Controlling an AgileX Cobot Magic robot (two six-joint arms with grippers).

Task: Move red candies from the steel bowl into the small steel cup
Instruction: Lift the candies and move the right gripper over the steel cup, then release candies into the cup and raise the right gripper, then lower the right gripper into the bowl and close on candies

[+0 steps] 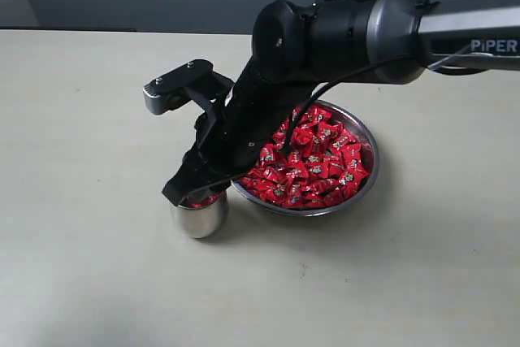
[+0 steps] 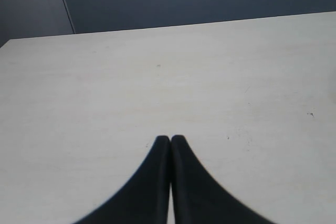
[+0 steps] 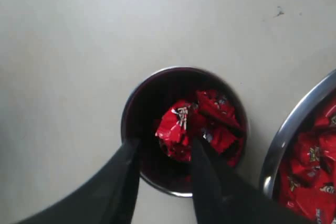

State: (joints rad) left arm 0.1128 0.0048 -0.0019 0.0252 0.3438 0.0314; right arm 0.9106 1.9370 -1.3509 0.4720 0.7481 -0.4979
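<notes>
Claw (image 3: pixel 164 148) of your right arm parted above the small steel cup (image 3: pixel 137 109)

In the right wrist view, your right claw hangs directly over the mouth of the small steel cup. Its two dark fingers (image 3: pixel 121 187) stand apart with a clear gap, and nothing is clamped between them. Several red candies (image 3: pixel 181 124) lie inside the cup, visible through that gap. The exterior view shows the cup upright on the table (image 1: pixel 81 241), just beside the steel bowl (image 1: pixel 367 134), on the bowl's left in that view. You cannot tell whether the two touch, because the arm covers the place where they meet. Many more red candies are heaped in the bowl, covering its floor. The right arm reaches in from the right of that view, passing above the bowl to the cup. Your left claw (image 2: pixel 170 139) faces bare table, with its fingers pressed together tip to tip and nothing held between them.
</notes>
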